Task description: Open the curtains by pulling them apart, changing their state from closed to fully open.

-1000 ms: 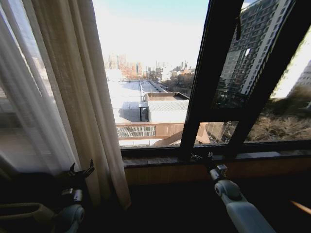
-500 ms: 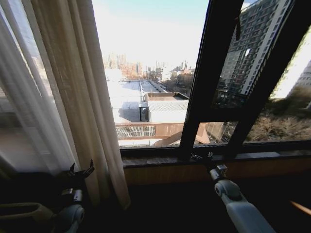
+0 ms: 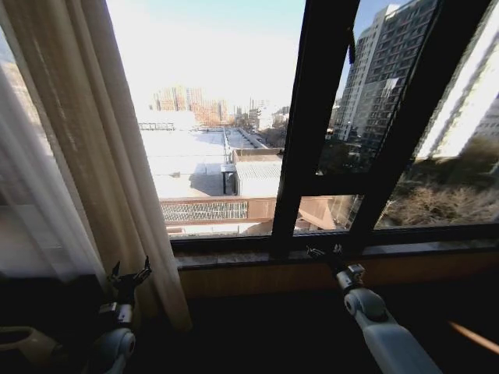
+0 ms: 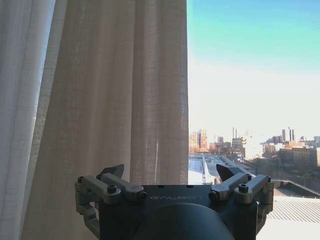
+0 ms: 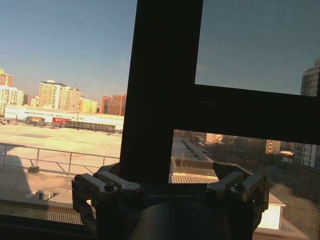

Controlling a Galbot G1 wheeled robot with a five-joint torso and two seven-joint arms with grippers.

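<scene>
The curtains (image 3: 101, 156) hang bunched at the window's left side, cream-beige pleats with a sheerer off-white fold (image 3: 27, 202) beside them. My left gripper (image 3: 129, 274) is low in front of the bunched fabric, open, holding nothing. In the left wrist view the curtains (image 4: 110, 90) hang just beyond the open left gripper (image 4: 172, 172). My right gripper (image 3: 323, 251) is open near the window sill, below the dark window post (image 3: 300, 132). The right wrist view has the open right gripper (image 5: 170, 170) facing that post (image 5: 160, 90).
A dark window frame (image 3: 390, 156) with slanted bars crosses the right half of the glass. The brown sill (image 3: 257, 261) runs across below it. Beneath the sill the wall is in dark shadow.
The whole head view has shifted, so the camera has turned; curtain and window post now sit further left in the picture. Both grippers keep their places, still open.
</scene>
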